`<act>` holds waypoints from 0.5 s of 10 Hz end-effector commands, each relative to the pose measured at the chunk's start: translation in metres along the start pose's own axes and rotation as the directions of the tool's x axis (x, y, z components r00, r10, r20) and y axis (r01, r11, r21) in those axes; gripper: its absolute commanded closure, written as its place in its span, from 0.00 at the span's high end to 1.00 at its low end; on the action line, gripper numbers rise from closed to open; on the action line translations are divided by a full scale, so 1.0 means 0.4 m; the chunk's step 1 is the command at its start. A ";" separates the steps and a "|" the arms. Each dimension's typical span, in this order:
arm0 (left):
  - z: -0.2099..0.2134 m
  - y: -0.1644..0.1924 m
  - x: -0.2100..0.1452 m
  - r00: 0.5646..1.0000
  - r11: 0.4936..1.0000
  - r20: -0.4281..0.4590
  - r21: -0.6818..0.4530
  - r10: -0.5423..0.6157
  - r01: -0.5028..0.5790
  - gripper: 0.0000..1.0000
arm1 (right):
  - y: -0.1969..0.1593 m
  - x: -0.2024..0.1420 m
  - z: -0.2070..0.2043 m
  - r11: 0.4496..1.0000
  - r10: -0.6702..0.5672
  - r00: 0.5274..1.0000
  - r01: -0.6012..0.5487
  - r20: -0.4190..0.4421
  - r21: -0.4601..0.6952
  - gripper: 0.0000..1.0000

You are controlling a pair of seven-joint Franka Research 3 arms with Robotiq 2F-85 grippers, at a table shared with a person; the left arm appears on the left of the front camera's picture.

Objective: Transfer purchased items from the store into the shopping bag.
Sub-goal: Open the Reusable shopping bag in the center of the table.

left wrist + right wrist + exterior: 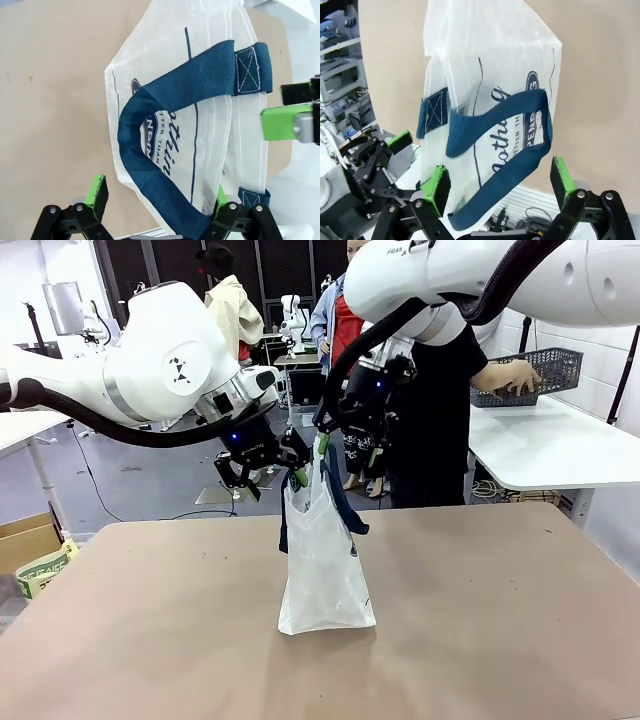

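A person (440, 410) stands beyond the brown counter (500, 620), one hand (515, 375) in a dark mesh basket (560, 365) on a white counter (560, 450) behind. The translucent white shopping bag (322, 560) stands upright mid-counter, navy strap handles (165, 95) drooping, with its top between the wide-apart jaws of the left claw (270, 480) and right claw (348, 452). A strap half hides its round navy logo (534, 82); "THAN" is readable.

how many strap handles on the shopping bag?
2. One navy handle droops between the left claw's open fingers; the other handle droops between the right claw's open fingers. Both are on the upright shopping bag.
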State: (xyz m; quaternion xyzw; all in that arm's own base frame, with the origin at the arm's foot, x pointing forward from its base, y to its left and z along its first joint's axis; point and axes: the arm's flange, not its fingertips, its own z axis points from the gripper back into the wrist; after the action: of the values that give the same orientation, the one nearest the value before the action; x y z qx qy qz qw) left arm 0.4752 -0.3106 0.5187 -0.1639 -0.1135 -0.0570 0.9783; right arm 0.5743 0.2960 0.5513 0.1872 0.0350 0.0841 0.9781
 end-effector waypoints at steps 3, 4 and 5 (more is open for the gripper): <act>0.013 -0.005 -0.001 1.000 1.000 0.000 0.008 -0.006 0.006 1.00 | 0.010 0.010 -0.009 0.999 0.007 1.000 -0.007 0.017 -0.040 1.00; 0.014 -0.005 -0.001 1.000 1.000 0.000 0.008 -0.007 0.007 1.00 | 0.013 0.024 -0.019 0.999 0.019 1.000 -0.019 0.014 -0.035 1.00; 0.015 -0.006 -0.003 1.000 1.000 -0.001 0.008 -0.008 0.008 1.00 | 0.019 0.035 -0.023 0.999 0.030 0.999 -0.029 0.024 -0.026 1.00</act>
State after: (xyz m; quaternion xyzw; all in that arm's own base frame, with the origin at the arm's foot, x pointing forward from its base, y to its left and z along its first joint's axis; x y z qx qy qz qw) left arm 0.4743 -0.3115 0.5205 -0.1645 -0.1150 -0.0582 0.9779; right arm 0.5775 0.3030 0.5447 0.1762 0.0290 0.0919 0.9796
